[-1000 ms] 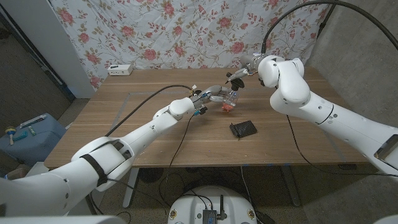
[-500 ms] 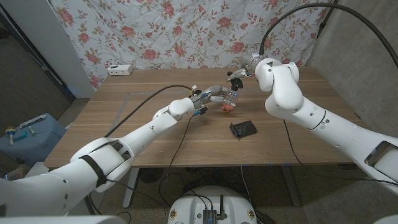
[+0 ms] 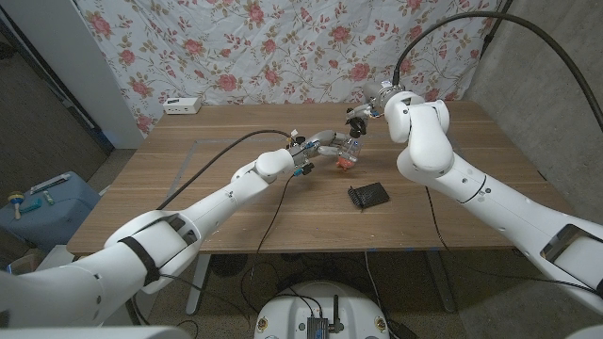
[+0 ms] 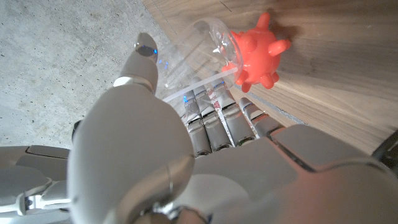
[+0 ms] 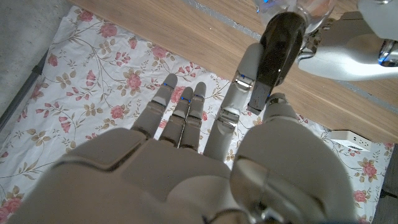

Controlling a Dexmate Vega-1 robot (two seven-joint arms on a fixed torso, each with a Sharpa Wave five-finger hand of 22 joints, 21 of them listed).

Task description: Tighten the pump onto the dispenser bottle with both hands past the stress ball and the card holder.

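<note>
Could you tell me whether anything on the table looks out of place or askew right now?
Nothing stands out. The left hand holds the clear dispenser bottle beside the red stress ball, the right hand pinches the black pump, and the card holder lies apart.

Near the middle of the wooden table (image 3: 188, 202), a clear dispenser bottle (image 3: 350, 147) is gripped by the left hand (image 3: 325, 144). Its black pump (image 3: 357, 121), on top, is pinched by the right hand (image 3: 370, 109). A red stress ball (image 3: 345, 164) is seen touching the bottle's base; a black card holder (image 3: 368, 196) lies nearer the front edge, apart from the bottle
</note>
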